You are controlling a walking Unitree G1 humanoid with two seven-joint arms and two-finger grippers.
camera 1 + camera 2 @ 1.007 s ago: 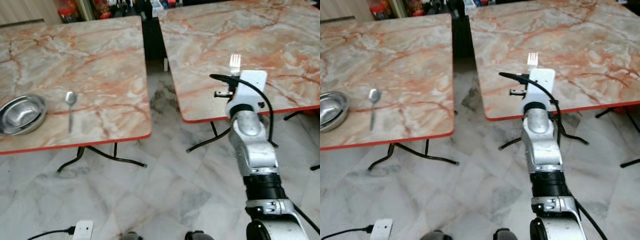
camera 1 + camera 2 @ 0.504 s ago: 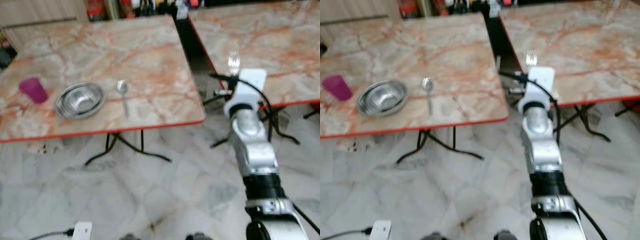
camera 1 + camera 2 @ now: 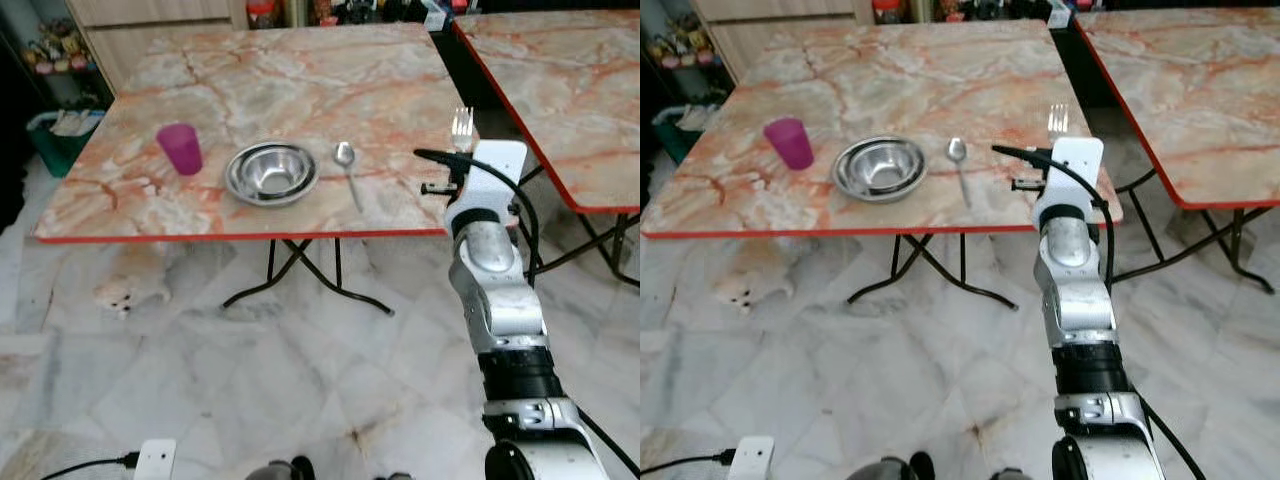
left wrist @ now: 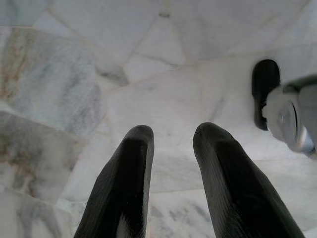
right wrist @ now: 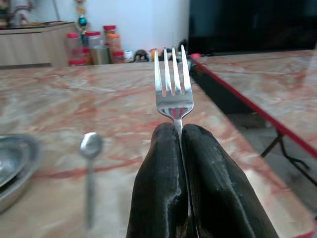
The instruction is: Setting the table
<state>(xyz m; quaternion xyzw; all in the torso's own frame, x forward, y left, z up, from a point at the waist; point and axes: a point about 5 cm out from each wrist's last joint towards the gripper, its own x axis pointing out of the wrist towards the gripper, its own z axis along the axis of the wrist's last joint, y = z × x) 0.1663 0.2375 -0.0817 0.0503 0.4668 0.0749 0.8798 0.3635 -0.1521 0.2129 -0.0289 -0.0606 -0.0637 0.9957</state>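
Note:
My right gripper point(image 5: 179, 131) is shut on a silver fork point(image 5: 172, 84), tines pointing away from me. It hovers at the near right corner of the marble table point(image 3: 290, 70), with the fork's tines point(image 3: 461, 122) showing above the wrist. On the table lie a steel bowl point(image 3: 271, 172), a spoon point(image 3: 347, 165) just right of it, and a purple cup point(image 3: 180, 149) to its left. My left gripper point(image 4: 171, 136) hangs over the floor, its fingers slightly apart and empty.
A second marble table point(image 3: 560, 80) stands to the right, across a narrow gap. Black folding legs point(image 3: 300, 285) stand under the near table. A small fluffy puppy point(image 3: 128, 293) lies on the marble floor at left. Shelves with jars line the back wall.
The camera has swung left, bringing the bowl, spoon and cup table to the centre. My right gripper still holds the fork, now by that table's right corner.

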